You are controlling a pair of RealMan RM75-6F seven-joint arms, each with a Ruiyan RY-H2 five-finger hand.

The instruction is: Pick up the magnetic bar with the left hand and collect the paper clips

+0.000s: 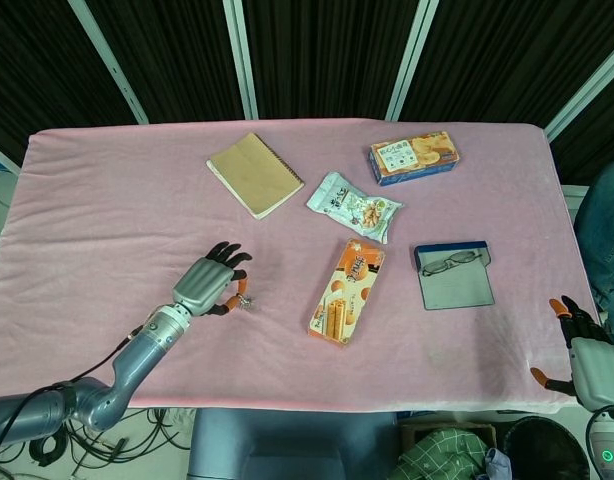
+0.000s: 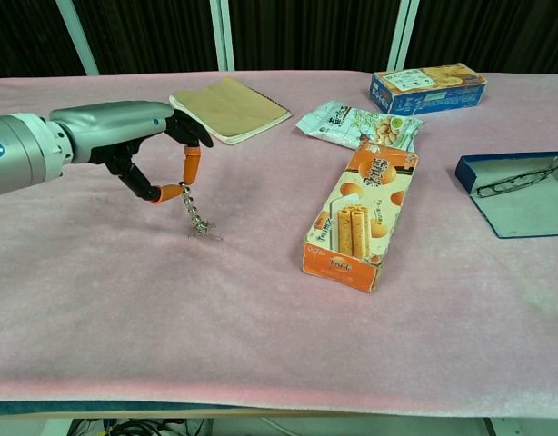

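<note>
L hand (image 2: 138,136) hangs over the near-left of the pink counter (image 2: 261,318), thumb + a fingertip (image 2: 191,165) pinching the top of the magnetic bar (image 2: 184,189). Bar itself is tiny, mostly hidden between the orange tips. A short chain of paper clips (image 2: 199,222) dangles from it; lowest clips look to be touching or just above the cloth, can't tell which. In the head view the clips (image 1: 247,302) show only as a small glint by the hand (image 1: 209,280).

R hand (image 1: 587,355) sits off the near-right counter edge, holds nothing, fingers apart.

Other stuff: notebook (image 2: 231,106) far of the L hand, snack bag (image 2: 356,123), tall orange biscuit box (image 2: 363,215) to the right, blue-orange box (image 2: 429,87) far right, open glasses case (image 2: 515,193).

Risks, as I judge them:
- Clips hang by magnetism only, link to link, so a quick swing or a drag across the plush cloth could snag and strip the bottom ones.
- Pinch is fingertip-only on a small bar, so a slip drops the whole lot.
- Can't see any loose clips left on the cloth; too small to tell, some may get missed.
</note>
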